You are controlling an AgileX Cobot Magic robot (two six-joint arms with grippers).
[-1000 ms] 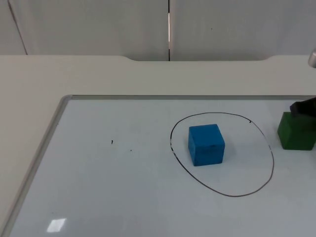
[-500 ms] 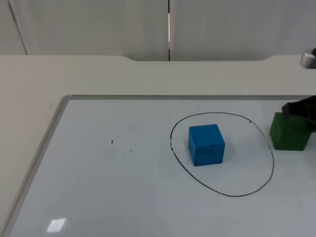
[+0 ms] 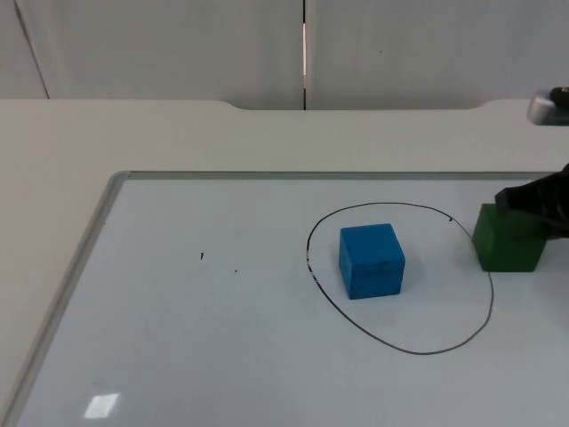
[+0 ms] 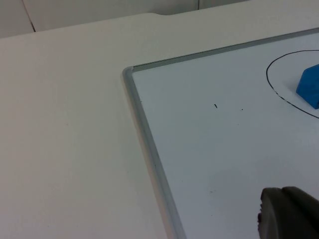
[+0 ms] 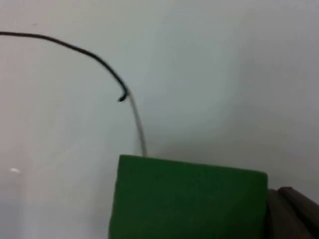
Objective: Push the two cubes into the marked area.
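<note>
A blue cube (image 3: 372,260) sits inside the hand-drawn black ring (image 3: 400,350) on the whiteboard, left of the ring's centre. A green cube (image 3: 507,240) stands at the ring's right edge, its left side about on the line. My right gripper (image 3: 536,206) is pressed against the green cube's far right side. In the right wrist view the green cube (image 5: 189,199) is very close, with the ring's line (image 5: 75,50) just beyond it. My left gripper (image 4: 289,215) waits over the whiteboard's near-left part, well away from the blue cube (image 4: 310,85).
The whiteboard's grey frame (image 3: 107,205) runs along the left and far sides, with its corner (image 4: 128,73) at the far left. Bare beige table lies beyond it up to the partition wall. Two small ink specks (image 3: 202,257) mark the board left of the ring.
My right gripper has moved left and pushed the green cube left with it, up to the ring's right edge. The blue cube has not moved.
</note>
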